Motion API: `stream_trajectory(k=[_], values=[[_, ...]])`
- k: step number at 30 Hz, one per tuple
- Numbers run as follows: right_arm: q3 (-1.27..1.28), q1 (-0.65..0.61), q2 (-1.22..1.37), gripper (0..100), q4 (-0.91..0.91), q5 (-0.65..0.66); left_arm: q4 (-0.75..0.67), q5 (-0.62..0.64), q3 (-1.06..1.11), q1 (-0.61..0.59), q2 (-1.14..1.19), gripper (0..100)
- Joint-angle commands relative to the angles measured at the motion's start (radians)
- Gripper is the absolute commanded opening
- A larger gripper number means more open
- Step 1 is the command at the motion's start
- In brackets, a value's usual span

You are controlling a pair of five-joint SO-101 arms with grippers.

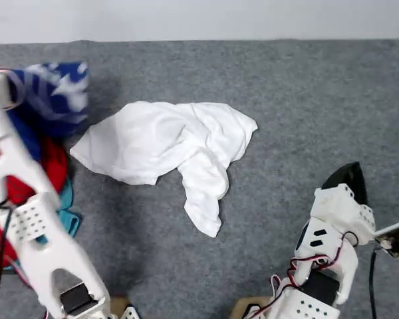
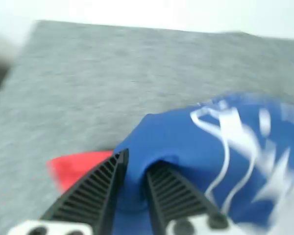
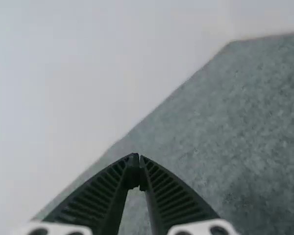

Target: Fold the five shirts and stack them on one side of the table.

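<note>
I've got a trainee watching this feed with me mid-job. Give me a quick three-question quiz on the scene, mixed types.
1. True or false: the white shirt lies crumpled and unfolded in the middle of the table.
2. Fill in: the right pincer is shut and holds ____.
3. What does the left pincer grip? A) the blue shirt B) the white shirt C) nothing

Key: 1 true; 2 nothing; 3 A.

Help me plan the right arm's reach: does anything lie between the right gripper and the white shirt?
Nothing visible does. Only bare grey mat lies between the right gripper, shut at the table's right, and the white shirt crumpled mid-table. The other shirts sit beyond it at the left.
</note>
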Motion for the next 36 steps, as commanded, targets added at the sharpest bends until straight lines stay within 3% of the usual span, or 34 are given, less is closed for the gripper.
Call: stream_trajectory(k=[1,6,10,17,21,26,34,36], values=[[-0.021,-0.007,-0.010,0.9,0.058,0.014,0.028,0.003,0.068,-0.087,-0.152,0],[-0.061,-0.013,-0.010,0.9,0.222,0.025,0.028,-0.098,0.286,-0.153,-0.284,0],[-0.149,-0.048,-0.010,0.9,0.378,0.146,0.028,-0.155,0.483,-0.206,-0.425,0],[-0.244,-0.107,-0.010,0.9,0.562,0.319,0.026,-0.367,0.862,-0.295,-0.617,1],[-0.249,-0.102,-0.010,0.9,0.576,0.358,0.026,-0.459,1.029,-0.351,-0.689,8],[-0.310,-0.107,-0.010,0.9,0.590,0.381,0.026,-0.489,1.148,-0.414,-0.755,26],[-0.371,-0.053,-0.010,0.9,0.694,0.377,0.026,-0.545,1.199,-0.485,-0.822,26],[-0.377,-0.061,-0.010,0.9,0.639,0.384,0.026,-0.543,1.198,-0.491,-0.852,26]])
